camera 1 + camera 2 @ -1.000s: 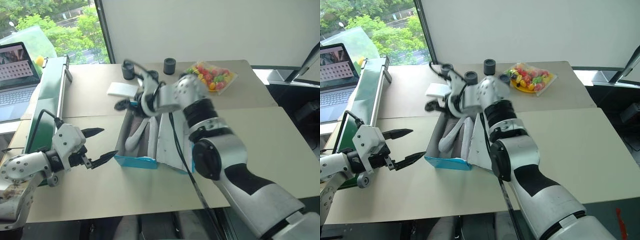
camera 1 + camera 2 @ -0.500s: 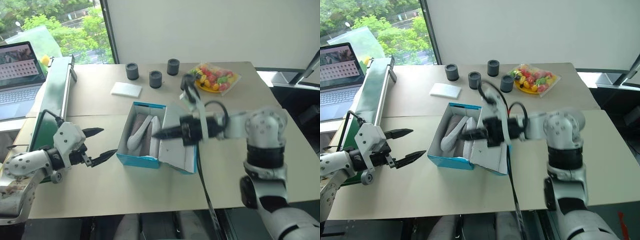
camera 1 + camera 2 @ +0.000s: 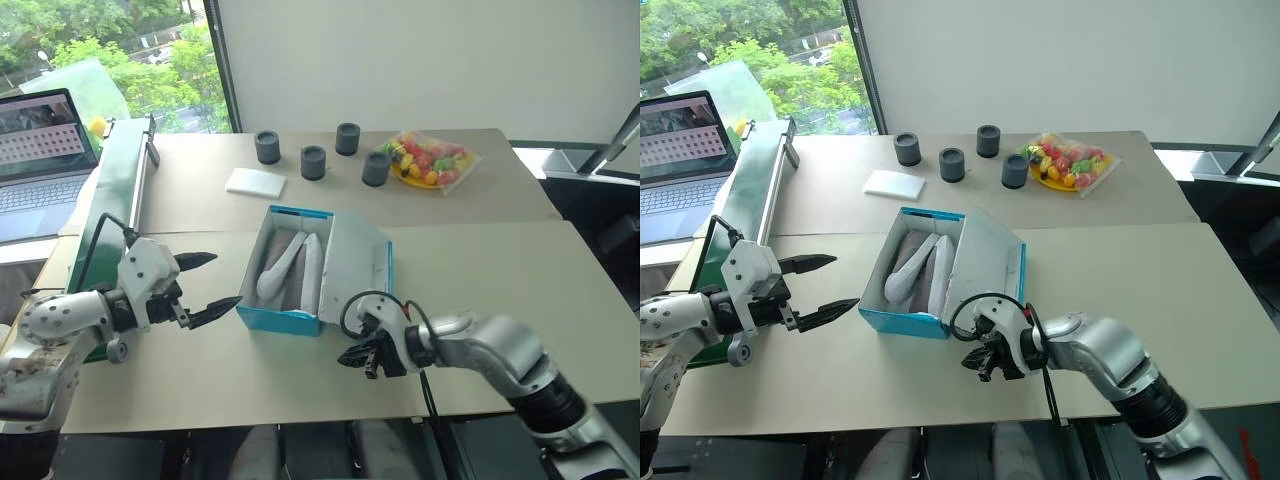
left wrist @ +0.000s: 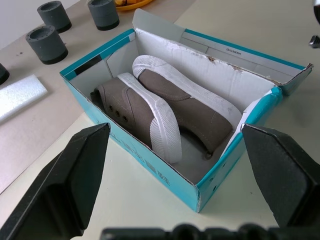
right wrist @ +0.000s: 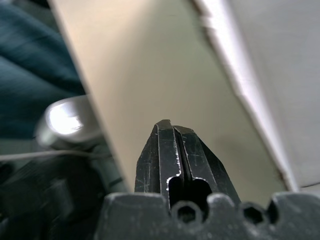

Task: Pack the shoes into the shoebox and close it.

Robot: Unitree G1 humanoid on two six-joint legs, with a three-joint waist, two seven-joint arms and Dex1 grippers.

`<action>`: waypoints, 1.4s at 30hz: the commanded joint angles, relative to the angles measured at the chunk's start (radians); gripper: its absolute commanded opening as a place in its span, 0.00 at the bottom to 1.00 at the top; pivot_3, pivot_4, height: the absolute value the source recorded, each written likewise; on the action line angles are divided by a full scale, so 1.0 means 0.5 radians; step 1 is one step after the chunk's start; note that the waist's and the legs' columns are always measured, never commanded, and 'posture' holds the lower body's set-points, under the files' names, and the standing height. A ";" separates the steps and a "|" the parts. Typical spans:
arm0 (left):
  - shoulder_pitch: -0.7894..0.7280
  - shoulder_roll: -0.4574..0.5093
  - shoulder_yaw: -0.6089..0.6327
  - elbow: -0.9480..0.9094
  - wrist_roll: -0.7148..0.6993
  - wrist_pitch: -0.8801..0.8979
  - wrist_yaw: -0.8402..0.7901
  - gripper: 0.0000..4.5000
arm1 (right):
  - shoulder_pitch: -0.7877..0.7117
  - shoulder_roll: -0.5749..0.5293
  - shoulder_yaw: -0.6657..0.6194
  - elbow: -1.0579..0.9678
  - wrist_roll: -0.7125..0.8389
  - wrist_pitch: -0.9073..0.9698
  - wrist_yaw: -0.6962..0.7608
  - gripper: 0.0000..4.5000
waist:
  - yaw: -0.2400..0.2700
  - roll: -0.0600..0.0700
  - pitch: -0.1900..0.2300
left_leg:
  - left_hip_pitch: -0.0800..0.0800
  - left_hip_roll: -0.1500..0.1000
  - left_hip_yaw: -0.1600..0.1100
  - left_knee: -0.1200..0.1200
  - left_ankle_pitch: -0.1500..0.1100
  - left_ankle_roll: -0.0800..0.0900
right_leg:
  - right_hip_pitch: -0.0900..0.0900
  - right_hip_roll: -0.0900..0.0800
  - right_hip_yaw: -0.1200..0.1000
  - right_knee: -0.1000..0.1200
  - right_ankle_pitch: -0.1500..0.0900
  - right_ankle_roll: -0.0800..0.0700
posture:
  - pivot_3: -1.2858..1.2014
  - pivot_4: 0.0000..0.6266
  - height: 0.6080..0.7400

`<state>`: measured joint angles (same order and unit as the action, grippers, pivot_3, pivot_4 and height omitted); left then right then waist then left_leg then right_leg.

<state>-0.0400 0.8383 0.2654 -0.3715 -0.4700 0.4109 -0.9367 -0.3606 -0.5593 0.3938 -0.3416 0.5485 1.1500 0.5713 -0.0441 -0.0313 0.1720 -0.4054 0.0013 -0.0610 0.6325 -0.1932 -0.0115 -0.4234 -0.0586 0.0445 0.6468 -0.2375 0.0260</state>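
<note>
Both shoes (image 4: 165, 107) lie inside the shoebox (image 3: 285, 318), lid raised; left gripper (image 3: 205, 284) spread wide, right gripper (image 3: 352, 357) pressed together, empty.

Head pair: high, facing forward and down over the table (image 3: 200, 380), far, sharing almost all of it | left wrist: close, level with the near edge, facing the shoebox (image 4: 165, 175) | right wrist: very close, over the near edge.

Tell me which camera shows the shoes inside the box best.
The left wrist view: both shoes lie on their sides, close up, in the open shoebox. The head views show them small, from above. The right wrist view looks at tabletop.
</note>
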 commanded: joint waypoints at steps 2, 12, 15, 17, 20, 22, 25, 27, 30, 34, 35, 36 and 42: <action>-0.075 0.042 0.003 0.039 0.014 -0.045 -0.034 1.00 | 0.219 0.198 -0.121 0.228 -0.376 -0.271 -0.491 0.01 | 0.006 -0.004 -0.003 | 0.001 -0.001 0.000 0.000 0.000 0.000 | 0.000 -0.001 0.001 0.001 0.002 -0.003 | 0.52 0.24 0.89; -0.184 0.024 -0.079 0.101 0.021 -0.042 -0.079 1.00 | 0.750 0.771 -0.778 0.306 -0.605 -0.742 -1.348 0.01 | 0.051 -0.003 -0.017 | 0.040 0.030 0.022 0.000 -0.011 -0.018 | 0.044 -0.002 -0.004 -0.027 -0.012 -0.007 | 0.52 0.24 0.89; -0.203 0.011 -0.103 0.103 0.022 -0.048 -0.074 1.00 | 0.800 1.068 -1.056 0.363 -0.428 -0.927 -1.428 0.01 | 0.067 -0.012 -0.023 | 0.031 0.030 0.026 0.003 -0.008 -0.014 | 0.042 -0.002 -0.004 -0.032 -0.011 -0.005 | 0.52 0.24 0.89; -0.206 0.003 -0.113 0.093 0.019 -0.045 -0.069 1.00 | 0.766 1.181 -1.225 0.433 -0.309 -1.006 -1.420 0.01 | 0.065 -0.015 -0.026 | 0.028 0.030 0.026 0.003 -0.002 -0.003 | 0.043 -0.003 -0.003 -0.034 -0.009 -0.001 | 0.52 0.24 0.89; -0.205 -0.004 -0.120 0.082 0.020 -0.043 -0.062 1.00 | 0.688 1.313 -1.443 0.544 -0.016 -1.078 -1.341 0.01 | 0.066 -0.015 -0.026 | 0.024 0.029 0.030 0.002 -0.001 -0.003 | 0.046 -0.005 0.000 -0.035 -0.005 0.006 | 0.52 0.24 0.89; -0.205 -0.009 -0.123 0.080 0.020 -0.045 -0.056 1.00 | 0.605 1.398 -1.595 0.597 0.353 -1.072 -1.275 0.01 | 0.070 -0.015 -0.026 | 0.024 0.029 0.030 0.002 -0.001 -0.002 | 0.046 -0.005 0.000 -0.035 -0.006 0.005 | 0.52 0.24 0.89; -0.203 -0.019 -0.126 0.073 0.025 -0.043 -0.039 1.00 | 0.489 1.490 -1.789 0.604 0.967 -1.050 -1.175 0.01 | 0.062 -0.015 -0.026 | 0.024 0.031 0.030 0.002 -0.001 -0.002 | 0.048 -0.004 -0.001 -0.036 -0.007 0.003 | 0.52 0.24 0.89; -0.198 -0.022 -0.127 0.070 0.031 -0.042 -0.028 1.00 | 0.462 1.503 -1.819 0.587 1.220 -1.025 -1.161 0.01 | 0.055 -0.015 -0.025 | 0.021 0.031 0.031 0.002 -0.001 -0.002 | 0.045 -0.004 0.000 -0.035 -0.006 0.004 | 0.52 0.24 0.89; -0.181 -0.027 -0.127 0.057 0.038 -0.044 -0.015 1.00 | 0.454 1.506 -1.723 0.405 1.569 -0.943 -1.047 0.01 | 0.035 0.008 -0.011 | 0.013 0.031 0.032 0.000 -0.001 -0.002 | 0.035 -0.001 0.000 -0.032 0.001 0.014 | 0.52 0.24 0.89; -0.142 -0.043 -0.111 0.013 0.040 -0.030 0.024 1.00 | 0.368 1.394 -1.462 0.117 1.665 -0.919 -0.910 0.01 | -0.007 0.018 -0.006 | 0.002 0.030 0.034 -0.009 -0.001 -0.001 | 0.015 0.005 0.003 -0.022 0.004 0.004 | 0.52 0.24 0.89; -0.124 -0.048 -0.100 -0.005 0.038 -0.023 0.037 1.00 | 0.268 1.320 -1.411 0.077 1.661 -0.910 -0.874 0.01 | -0.020 0.017 -0.006 | -0.002 0.031 0.035 -0.009 -0.001 -0.001 | 0.009 0.005 0.004 -0.017 0.005 0.002 | 0.52 0.24 0.89; -0.105 -0.052 -0.091 -0.024 0.034 -0.017 0.048 1.00 | 0.173 1.252 -1.376 0.048 1.683 -0.899 -0.836 0.01 | -0.029 0.018 -0.006 | -0.005 0.030 0.035 -0.008 -0.001 -0.001 | 0.002 0.006 0.005 -0.009 0.004 -0.002 | 0.52 0.24 0.89; -0.044 -0.054 -0.046 -0.095 0.016 0.012 0.105 1.00 | -0.288 0.734 -1.053 -0.018 1.486 -0.657 -0.471 0.01 | -0.013 0.018 -0.004 | -0.005 0.027 0.036 -0.007 -0.001 -0.001 | 0.002 0.004 0.004 -0.008 0.003 -0.001 | 0.52 0.24 0.89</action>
<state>-0.0614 0.8076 0.2089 -0.3813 -0.4523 0.4192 -0.8960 -0.4479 -0.1515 -0.1876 -0.3089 1.3369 0.7778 0.2632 -0.0507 -0.0222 0.1697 -0.4087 0.0142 -0.0429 0.6300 -0.1938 -0.0119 -0.4226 -0.0573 0.0465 0.6422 -0.2362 0.0258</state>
